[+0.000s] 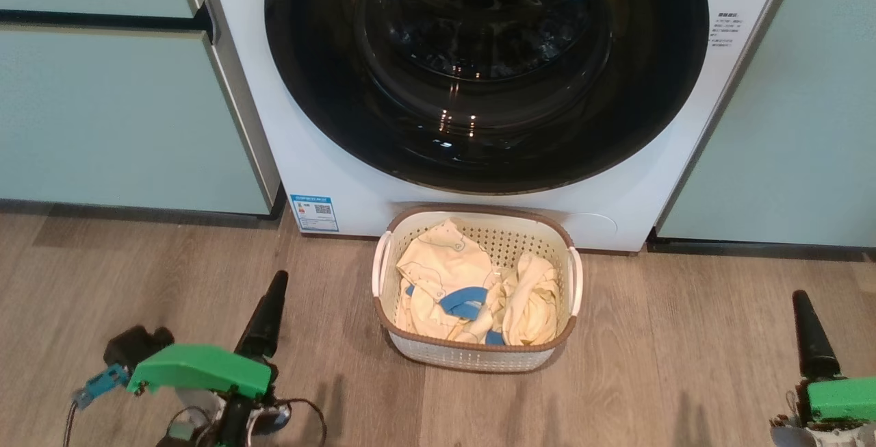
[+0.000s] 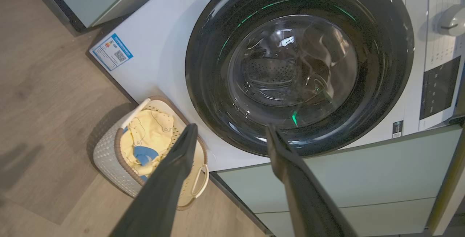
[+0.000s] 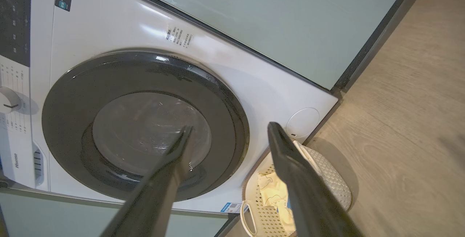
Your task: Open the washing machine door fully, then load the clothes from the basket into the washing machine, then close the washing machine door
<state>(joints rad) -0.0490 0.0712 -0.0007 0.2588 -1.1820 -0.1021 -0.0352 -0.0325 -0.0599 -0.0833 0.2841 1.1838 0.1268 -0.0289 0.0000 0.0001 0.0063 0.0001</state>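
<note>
A: Left gripper (image 2: pixel 231 127) state?
B: Fingers spread wide, nothing between them. It hangs over the floor (image 1: pixel 137 262) and touches nothing.
A: Right gripper (image 3: pixel 229 126)?
B: Same, spread wide, empty, well above the floor. In the head view one of its fingers shows at the lower right edge.
A: Where's the basket (image 1: pixel 472 358) from the hands?
B: Between the two grippers and a bit ahead of their tips. It is to the right of the left one and to the left of the right one, well apart from both. It sits on the floor right against the washer (image 1: pixel 308 159) front.
A: Clothes (image 1: pixel 445 276)?
B: In the basket, in a crumpled pale yellow pile with blue patches. Neither hand is near them.
A: Door (image 1: pixel 486 57)?
B: Slightly ajar, a little off the washer front. It is ahead of both hands, beyond the fingertips, above and behind the basket. Both wrist views look along the fingers at it. No contact.
A: Wrist views, basket side?
B: In the left wrist view it sits behind that gripper's left finger, and in the right wrist view behind that gripper's right finger.
A: Anything else?
B: A blue sticker (image 1: pixel 314 212) on the washer's lower corner, ahead of the left gripper. Green cabinets (image 1: pixel 102 111) stand on both sides of the washer.
</note>
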